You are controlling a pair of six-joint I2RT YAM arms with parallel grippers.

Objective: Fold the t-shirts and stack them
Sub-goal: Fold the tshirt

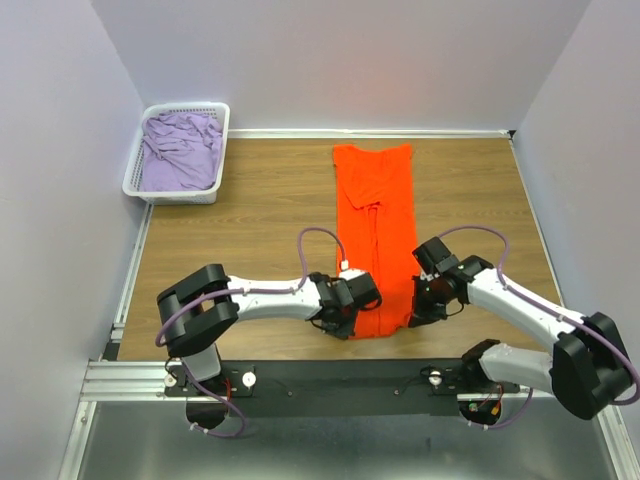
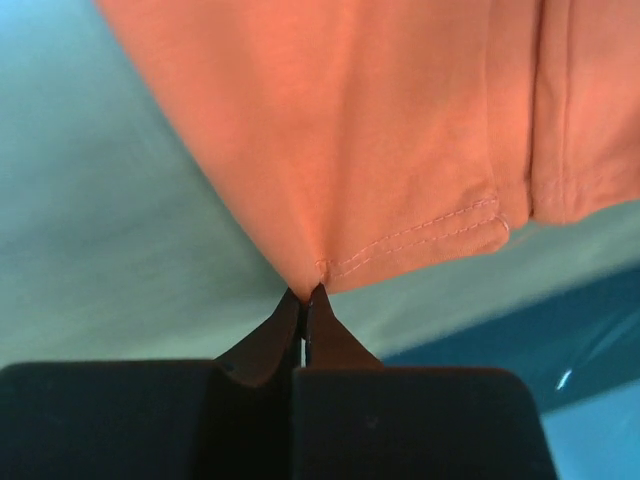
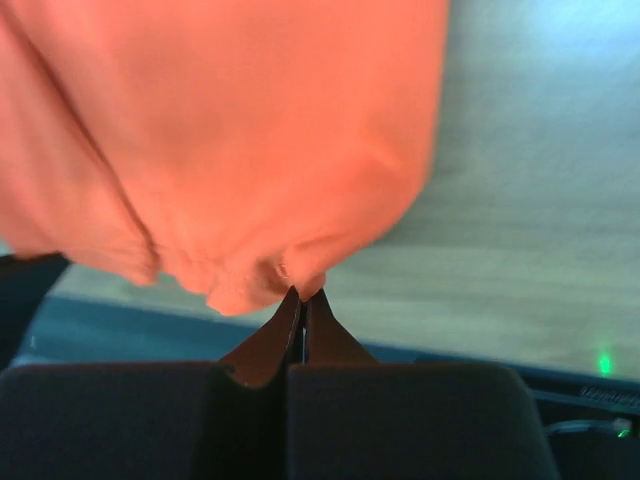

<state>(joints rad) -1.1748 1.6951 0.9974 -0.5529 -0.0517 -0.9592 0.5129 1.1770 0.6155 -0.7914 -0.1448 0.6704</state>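
Left pincer and right pincer are both clenched on the orange t-shirt. Across the desk that shirt lies as a narrow strip, its long axis running straight away from us, neck at the far end. Far left, the basket holds the lilac t-shirt, well apart. Smallest matter: the near hem, where each pincer pinches one corner, both arms equally close. We judge the fold must carry that hem forward along the axis toward the neck.
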